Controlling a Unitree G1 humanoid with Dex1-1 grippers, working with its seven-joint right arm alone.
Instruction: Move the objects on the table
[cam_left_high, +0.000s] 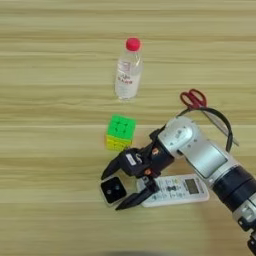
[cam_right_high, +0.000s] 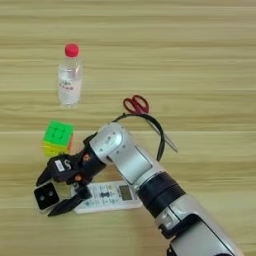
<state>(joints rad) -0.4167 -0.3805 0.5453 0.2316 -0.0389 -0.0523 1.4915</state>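
Straddling small black cube (cam_left_high: 113, 190) | pincer (cam_left_high: 112, 190) fingers spread | cube between them

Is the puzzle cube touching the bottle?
Apart. The left eye view shows bare table between the puzzle cube and the bottle.

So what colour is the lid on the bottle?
Red. The cap on the clear plastic bottle shows best in the left eye view.

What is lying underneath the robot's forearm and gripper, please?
The white remote control lies flat on the table, its right part with the display showing. The right gripper and wrist cover its left end, so that end's buttons cannot be seen.
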